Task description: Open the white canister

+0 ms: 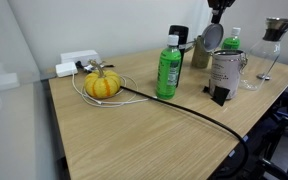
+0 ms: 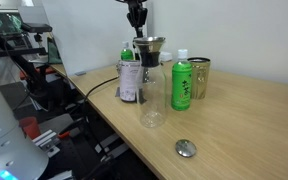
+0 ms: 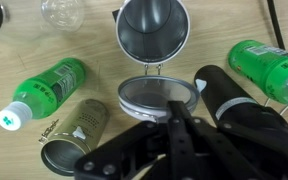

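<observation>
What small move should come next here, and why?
Probably let go of the lid: the gripper holds it by its wire clasp, and the lid stands open on the white canister, whose mouth shows open in the wrist view.

From my station the table point(image 1: 134, 130) reads as pale wood grain. The green bottle point(image 1: 168, 68) shows white lettering on its label. To one side of it I see the pumpkin point(image 1: 102, 85), yellow-orange; to the other, the white canister point(image 1: 222, 72) — whitish-silver with dark printing. Behind the bottle stands an olive-gold tin point(image 1: 200, 52); in front, a black cable point(image 1: 224, 127) — and a grey metallic round lid point(image 2: 186, 148).
</observation>
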